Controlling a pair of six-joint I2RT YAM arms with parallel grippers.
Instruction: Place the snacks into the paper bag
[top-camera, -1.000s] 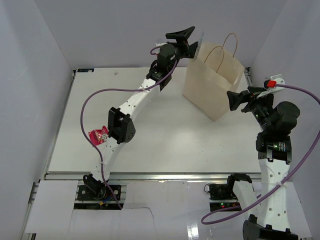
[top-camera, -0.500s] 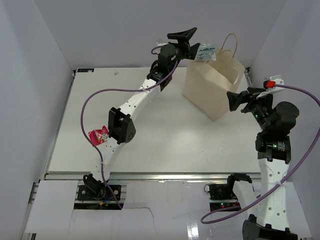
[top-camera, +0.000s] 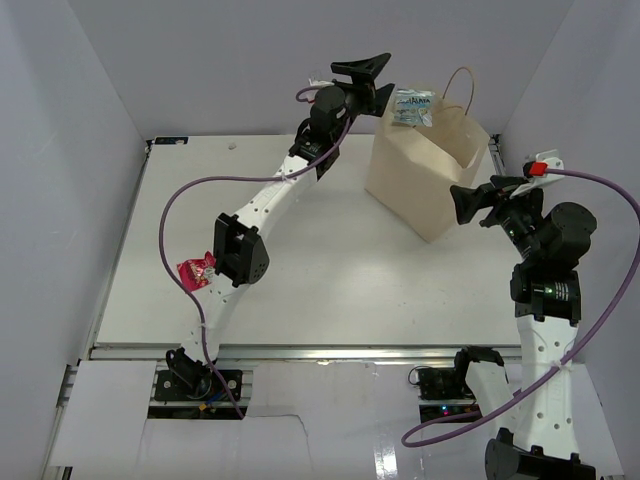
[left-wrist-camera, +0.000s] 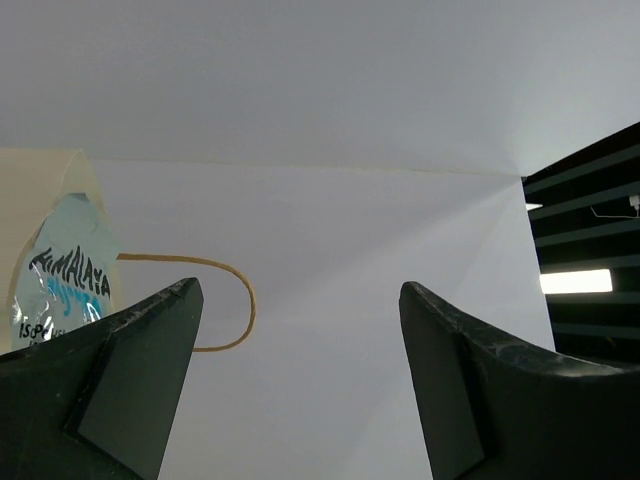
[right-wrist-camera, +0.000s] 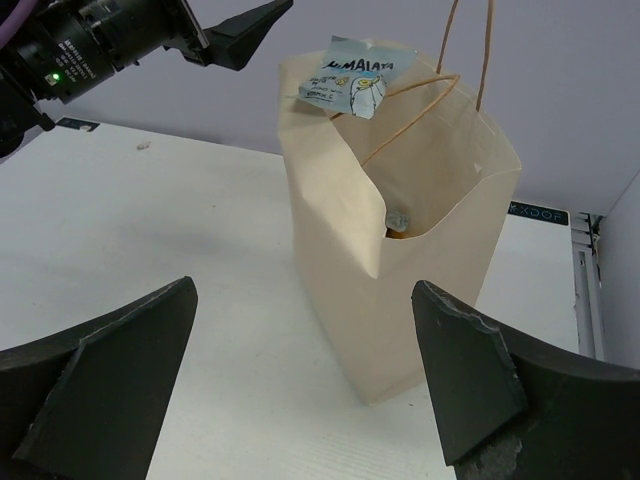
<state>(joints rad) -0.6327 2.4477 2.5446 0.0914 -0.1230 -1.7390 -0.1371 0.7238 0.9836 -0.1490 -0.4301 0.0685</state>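
Observation:
The tan paper bag (top-camera: 425, 170) stands upright at the back right of the table. A silver-blue snack packet (top-camera: 412, 107) lies at the bag's top rim by the near handle, free of any gripper. My left gripper (top-camera: 385, 80) is open and empty, just left of the packet above the bag's rim. In the left wrist view the packet (left-wrist-camera: 60, 275) sits left of my open left gripper (left-wrist-camera: 300, 380). My right gripper (top-camera: 475, 200) is open and empty beside the bag's near-right side. A red-pink packet (top-camera: 196, 270) lies on the table by the left arm's elbow.
The right wrist view shows the bag (right-wrist-camera: 400, 260) with the packet (right-wrist-camera: 355, 80) at its rim and a silver and orange snack (right-wrist-camera: 397, 222) inside. White walls enclose the table on the left, back and right. The left arm stretches diagonally across the table.
The silver-blue packet left my left gripper and came to rest at the bag's rim. The left gripper stayed open and barely moved. The right arm barely moved.

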